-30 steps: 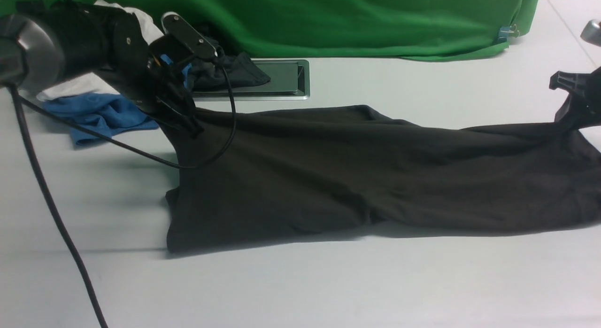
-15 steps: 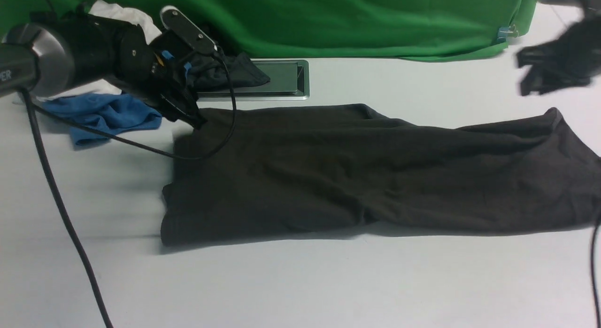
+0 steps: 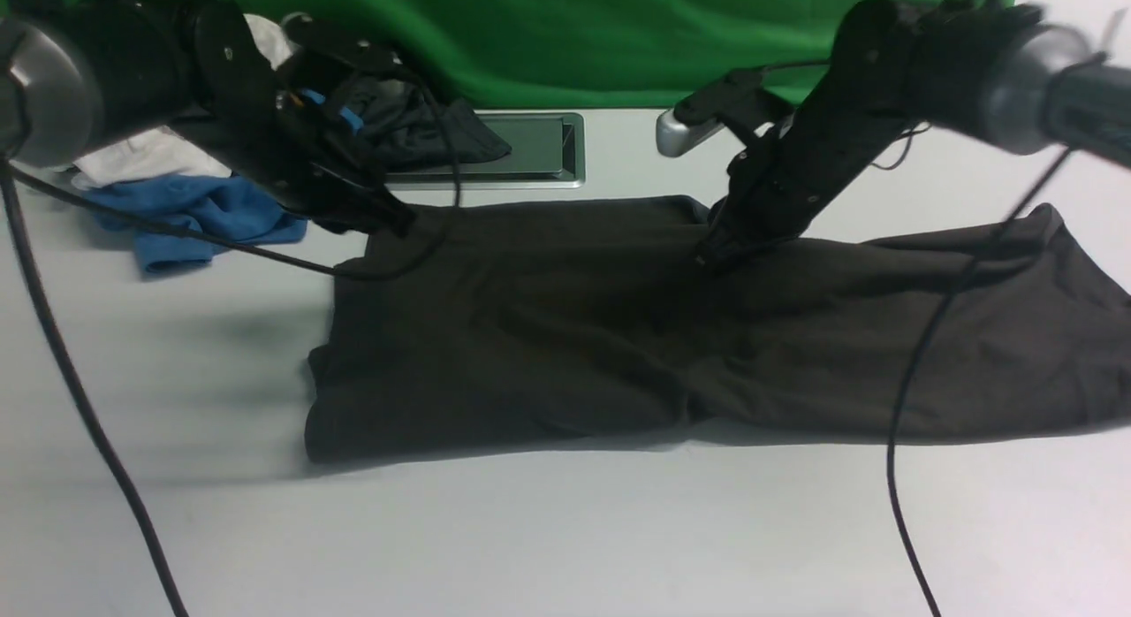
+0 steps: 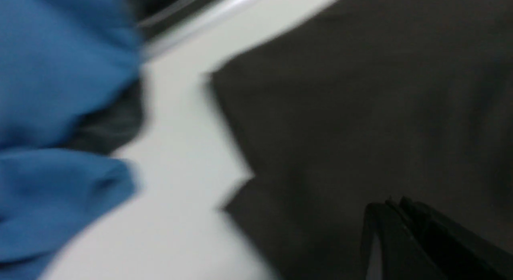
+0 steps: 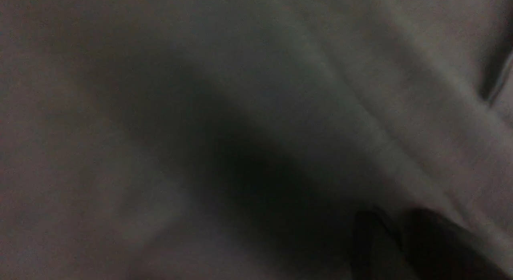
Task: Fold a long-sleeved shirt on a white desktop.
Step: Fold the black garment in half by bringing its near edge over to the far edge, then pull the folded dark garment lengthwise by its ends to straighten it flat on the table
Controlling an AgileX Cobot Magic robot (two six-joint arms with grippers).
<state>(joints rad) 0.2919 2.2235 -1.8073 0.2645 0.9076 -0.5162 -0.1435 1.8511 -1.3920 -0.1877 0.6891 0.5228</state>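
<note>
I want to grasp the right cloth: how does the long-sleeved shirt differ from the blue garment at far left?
Colour: the long-sleeved shirt is dark charcoal-brown, the blue garment bright blue. Size: the shirt is far bigger than the blue garment. Pose: the shirt lies spread in a long band across the desk, the blue garment is bunched in a heap. Both rest on the white desktop.

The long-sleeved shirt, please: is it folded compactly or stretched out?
Stretched out: the long-sleeved shirt lies as one long flat band across the white desktop, no sleeves sticking out, so probably folded lengthwise only.
</note>
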